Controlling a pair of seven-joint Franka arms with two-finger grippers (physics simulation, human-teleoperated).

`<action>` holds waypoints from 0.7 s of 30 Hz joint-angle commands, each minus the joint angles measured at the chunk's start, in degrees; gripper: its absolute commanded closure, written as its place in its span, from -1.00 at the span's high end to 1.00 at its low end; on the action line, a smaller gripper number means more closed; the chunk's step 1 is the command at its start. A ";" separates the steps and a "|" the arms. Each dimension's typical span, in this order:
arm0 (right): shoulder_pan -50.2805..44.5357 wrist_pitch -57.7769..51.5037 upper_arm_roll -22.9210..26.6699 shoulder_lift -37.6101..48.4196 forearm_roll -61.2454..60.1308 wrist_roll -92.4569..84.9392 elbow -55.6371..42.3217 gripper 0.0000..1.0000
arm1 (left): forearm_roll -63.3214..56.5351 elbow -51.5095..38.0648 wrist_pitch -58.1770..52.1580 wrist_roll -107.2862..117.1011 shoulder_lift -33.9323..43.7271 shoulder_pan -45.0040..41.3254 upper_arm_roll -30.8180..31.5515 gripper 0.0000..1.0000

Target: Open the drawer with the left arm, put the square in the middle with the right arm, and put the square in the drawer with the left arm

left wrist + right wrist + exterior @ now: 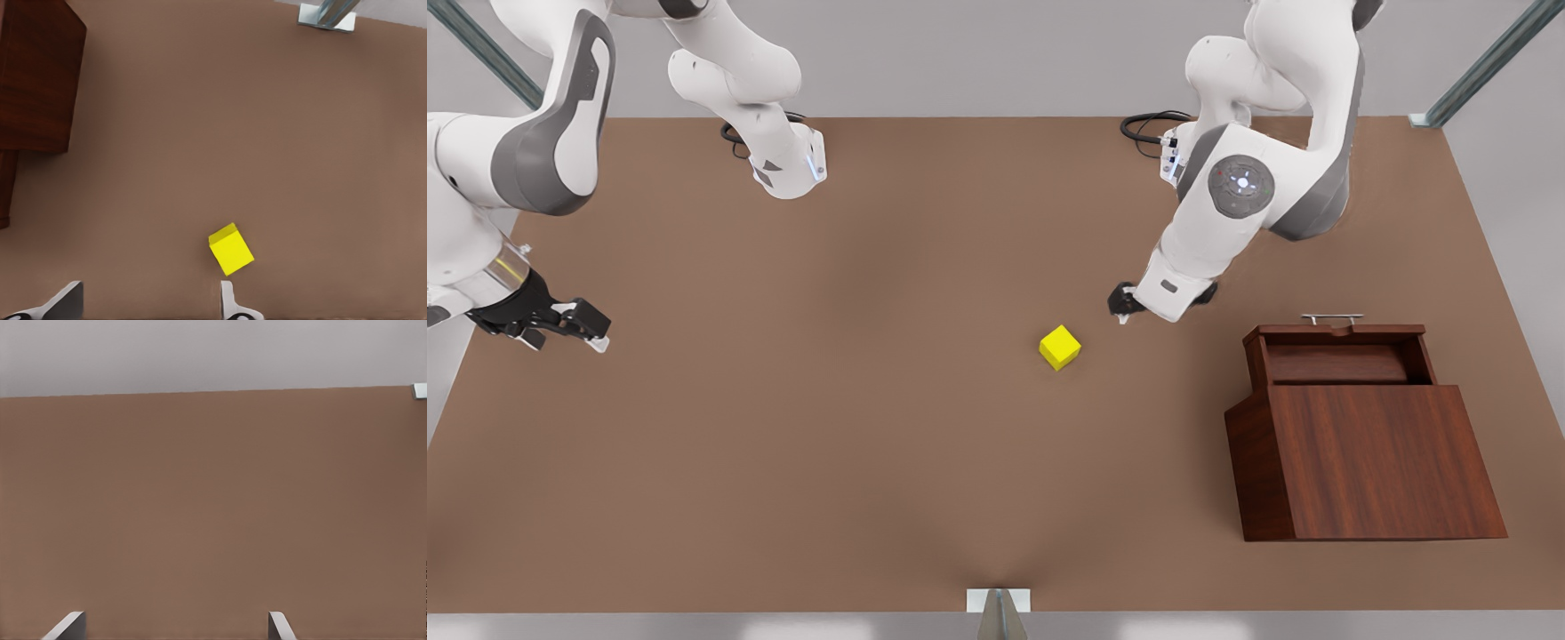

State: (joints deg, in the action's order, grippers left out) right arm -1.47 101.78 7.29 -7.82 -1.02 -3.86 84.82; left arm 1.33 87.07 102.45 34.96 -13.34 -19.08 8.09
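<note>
The yellow square [1059, 347] sits on the brown counter [827, 427], near the middle. It is turned a little, so its corners point off to the sides. Nothing holds it.

The left pincer [1138, 307] is on the arm at the front view's right. It hangs low over the counter, just beside the square but not touching it. In the left wrist view its two fingers [230, 301] are spread wide apart with nothing between them, and the square [231, 249] lies just past one fingertip.

The wooden box [1369, 462] stands on the counter at the front view's right, well apart from the square. Its drawer [1338, 356] is pulled out a bit, so you can look down into it. Nothing can be seen lying in it. A thin silver handle [1331, 317] sticks out from the drawer's front. A corner of the box [37, 73] shows in the left wrist view too.

The right pincer [574, 327] is on the arm at the front view's left. It waits far from the square, out by the counter's edge. In the right wrist view its fingers [67, 625] are wide apart and hold nothing, with bare counter [213, 507] past them.
</note>
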 commanded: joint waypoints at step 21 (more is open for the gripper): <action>-0.20 0.52 -0.09 -0.62 -0.39 0.17 -0.27 1.00 | -23.48 8.21 16.82 -33.20 -19.09 -8.51 6.24 1.00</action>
State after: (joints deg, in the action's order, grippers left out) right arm -1.75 102.23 7.20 -8.44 -1.41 -3.69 84.55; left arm -19.11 95.99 119.77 1.76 -32.37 -27.60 14.31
